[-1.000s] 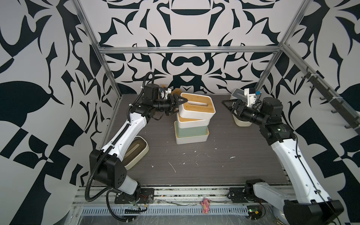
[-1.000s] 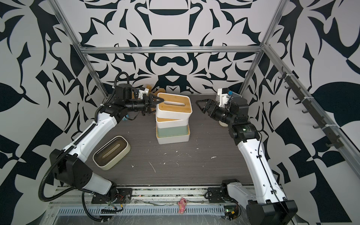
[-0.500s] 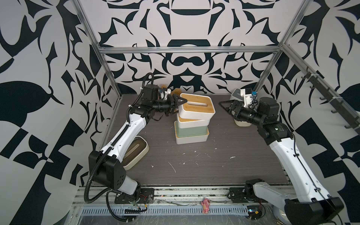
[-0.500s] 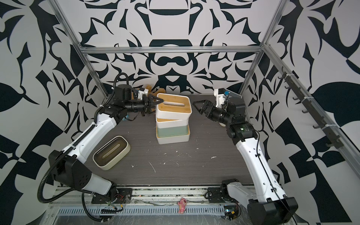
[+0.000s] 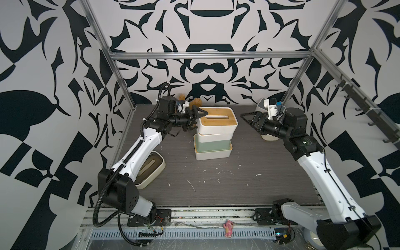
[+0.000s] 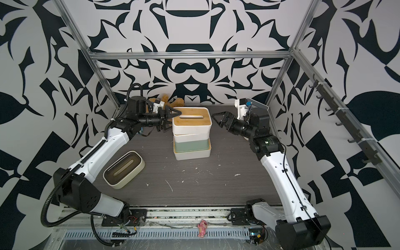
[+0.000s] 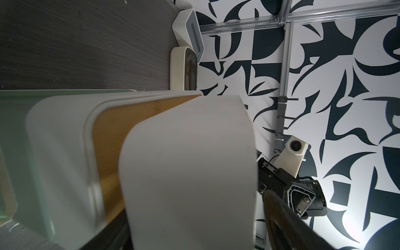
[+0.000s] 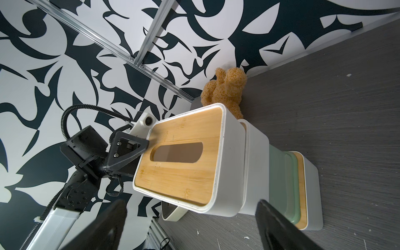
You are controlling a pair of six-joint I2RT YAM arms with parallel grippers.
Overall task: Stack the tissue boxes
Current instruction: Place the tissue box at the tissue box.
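The stack (image 5: pixel 213 141) stands mid-frame on the counter (image 5: pixel 249 177), four boxes high. The left end effector (image 5: pixel 198 120) is open round the crooked top box (image 5: pixel 217 124). The right end effector (image 5: pixel 246 120) is open and empty. A bump while pulling away could knock that box off.

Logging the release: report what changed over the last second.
The left gripper spread its jaws, letting go of the white bamboo-lidded tissue box atop the stack. The right gripper, open, crept toward it. The top box turned and sank a little; the boxes below stayed put.
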